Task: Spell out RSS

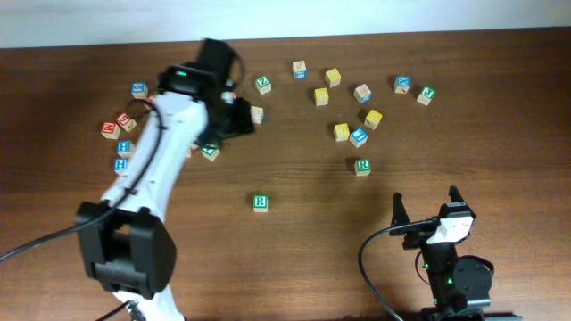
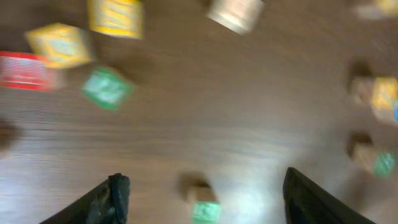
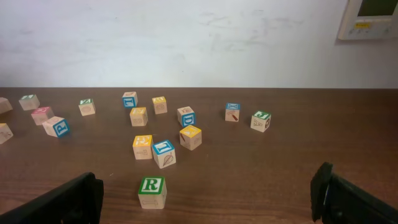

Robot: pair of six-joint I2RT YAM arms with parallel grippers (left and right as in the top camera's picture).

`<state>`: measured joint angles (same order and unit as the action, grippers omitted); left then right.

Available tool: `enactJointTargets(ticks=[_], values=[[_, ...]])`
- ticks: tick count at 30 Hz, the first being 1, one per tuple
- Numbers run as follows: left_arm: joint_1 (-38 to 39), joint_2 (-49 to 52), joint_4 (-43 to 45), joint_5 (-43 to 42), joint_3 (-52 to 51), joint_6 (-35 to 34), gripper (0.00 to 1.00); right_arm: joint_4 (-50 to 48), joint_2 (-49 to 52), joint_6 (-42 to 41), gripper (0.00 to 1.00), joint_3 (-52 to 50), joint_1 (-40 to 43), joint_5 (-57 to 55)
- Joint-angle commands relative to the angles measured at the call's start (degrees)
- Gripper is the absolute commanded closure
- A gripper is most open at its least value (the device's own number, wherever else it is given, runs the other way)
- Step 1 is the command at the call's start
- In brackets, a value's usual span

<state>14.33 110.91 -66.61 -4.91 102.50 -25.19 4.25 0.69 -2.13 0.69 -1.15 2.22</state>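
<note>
We are eyeing the R cube, sitting low and left of middle in the right wrist view, just ahead of our right gripper, the nearer one. Yellow cubes are waiting behind it. Our left gripper is hanging farther off. Both are gaping wide, holding nothing.

overhead looks straight down at my table; right wrist sits low, facing the wall; overhead shows two r cubes, right wrist one.
</note>
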Motion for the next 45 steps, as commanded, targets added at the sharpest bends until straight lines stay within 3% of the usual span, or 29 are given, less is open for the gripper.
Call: enactJointTargets(ticks=[1, 3, 4, 10, 25, 45], values=[[-6.88, 0.66, -0.17, 6.95, 0.72, 0.44, 0.20, 0.22, -0.28, 0.22, 0.02, -0.37, 0.42, -0.31], [-9.66, 1.42, -0.15, 7.96, 0.63, 0.44, 0.02, 0.22, -0.28, 0.22, 0.02, -0.37, 0.42, -0.31], [-10.99, 1.79, -0.20, 7.93, 0.61, 0.44, 0.01, 0.22, -0.28, 0.22, 0.02, -0.37, 0.42, -0.31], [-15.19, 4.20, -0.28, 7.72, 0.61, 0.44, 0.01, 0.22, -0.28, 0.22, 0.02, -0.37, 0.42, -0.31], [-15.26, 6.29, 6.99, 12.09, 0.61, 0.42, 0.00, 0.22, -0.28, 0.22, 0.02, -0.37, 0.42, -0.31], [-15.74, 6.43, 4.59, 11.82, 0.61, 0.46, 0.01, 0.22, -0.28, 0.22, 0.02, -0.37, 0.42, -0.31]])
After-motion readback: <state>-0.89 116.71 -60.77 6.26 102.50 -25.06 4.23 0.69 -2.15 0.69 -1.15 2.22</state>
